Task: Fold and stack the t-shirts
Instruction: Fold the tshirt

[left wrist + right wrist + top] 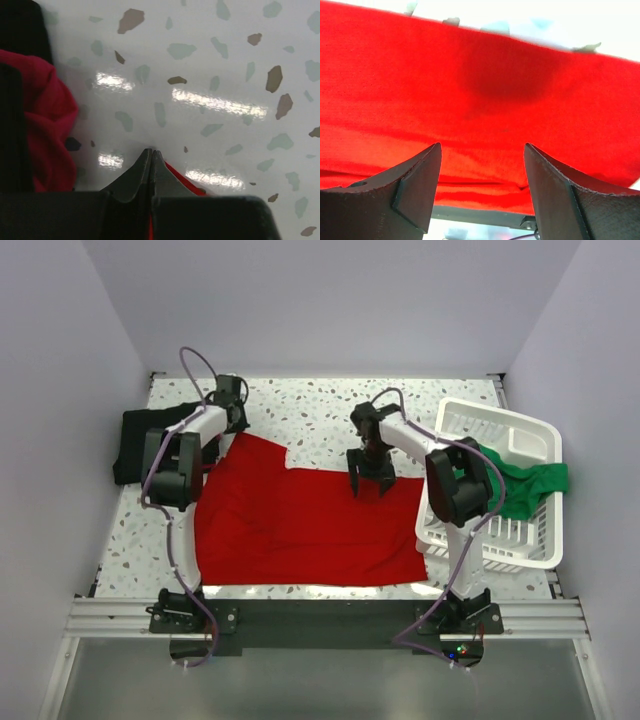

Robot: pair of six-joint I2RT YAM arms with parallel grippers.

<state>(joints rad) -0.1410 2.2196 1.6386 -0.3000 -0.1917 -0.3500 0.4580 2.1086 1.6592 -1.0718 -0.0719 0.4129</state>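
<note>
A bright red t-shirt (300,520) lies spread across the middle of the table. My left gripper (236,424) sits at its far left corner. In the left wrist view the fingertips (151,151) are pressed together on the table with a thin strip of red cloth (186,183) pinched between them. More red cloth bunches at the left (50,125). My right gripper (371,480) hovers open over the shirt's far edge, and red cloth (480,85) fills the view between its spread fingers (420,175). A black t-shirt (135,440) lies far left. A green t-shirt (525,485) hangs from the basket.
The white slatted basket (495,545) stands at the right edge of the table, beside the right arm. Speckled tabletop (310,415) shows behind the red shirt. Walls close in the table on the left, back and right.
</note>
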